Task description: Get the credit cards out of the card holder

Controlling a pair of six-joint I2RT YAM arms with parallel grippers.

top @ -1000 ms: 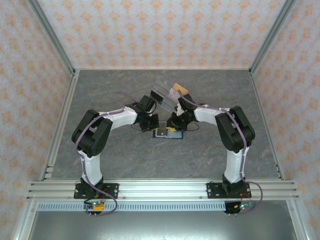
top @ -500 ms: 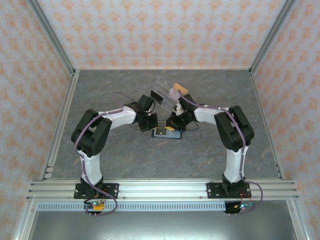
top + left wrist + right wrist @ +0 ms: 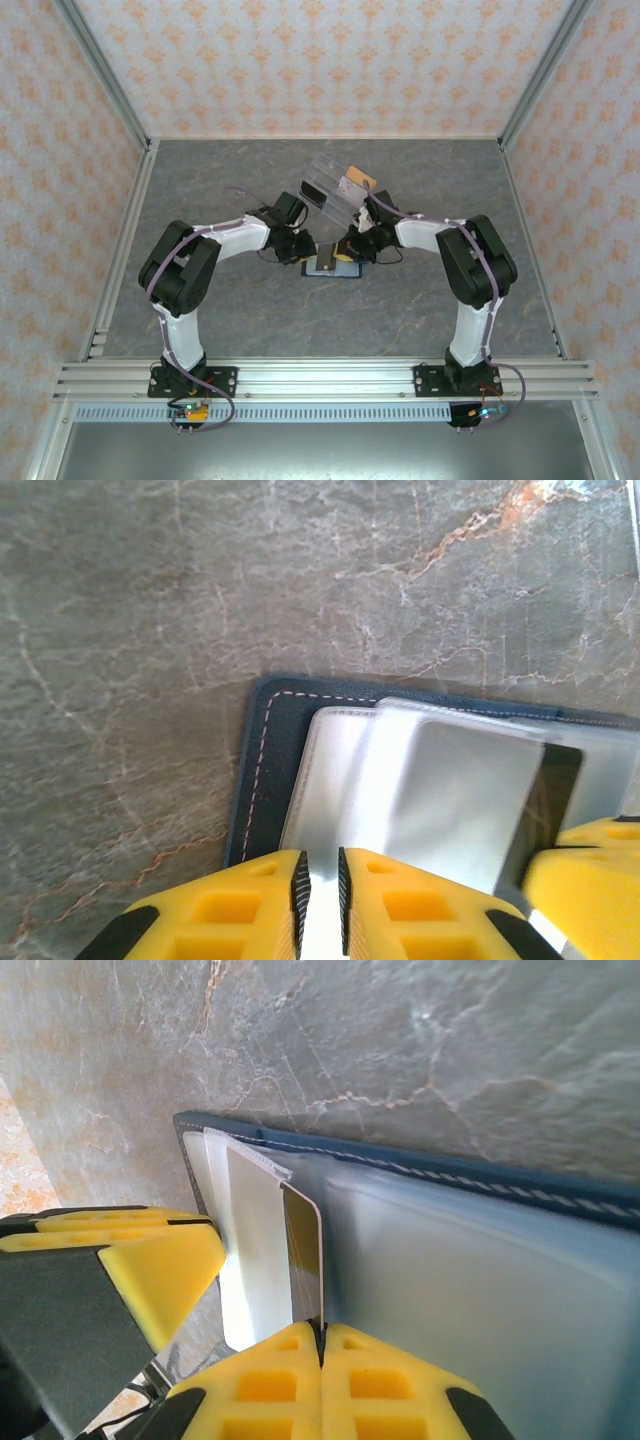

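Top: the holder (image 3: 322, 268) lies open, with the left gripper (image 3: 304, 254) at its 9 o'clock and the right gripper (image 3: 352, 252) at 1 o'clock.

Left wrist: the jaws are a slit apart, and I cannot tell whether they grip anything.

Right wrist: the fingers pinch a card (image 3: 301, 1260) that is half sheathed. If nothing pins the holder, it may lift with the card.

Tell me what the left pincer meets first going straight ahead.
The clear plastic pocket of the navy-blue book-style card holder, right at the tips of the left pincer; depth there is hard to judge.

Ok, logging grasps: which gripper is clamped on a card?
The right gripper, jaws shut on the edge of the dark card tilted up from the card holder; the left gripper shows a gap between its jaws.
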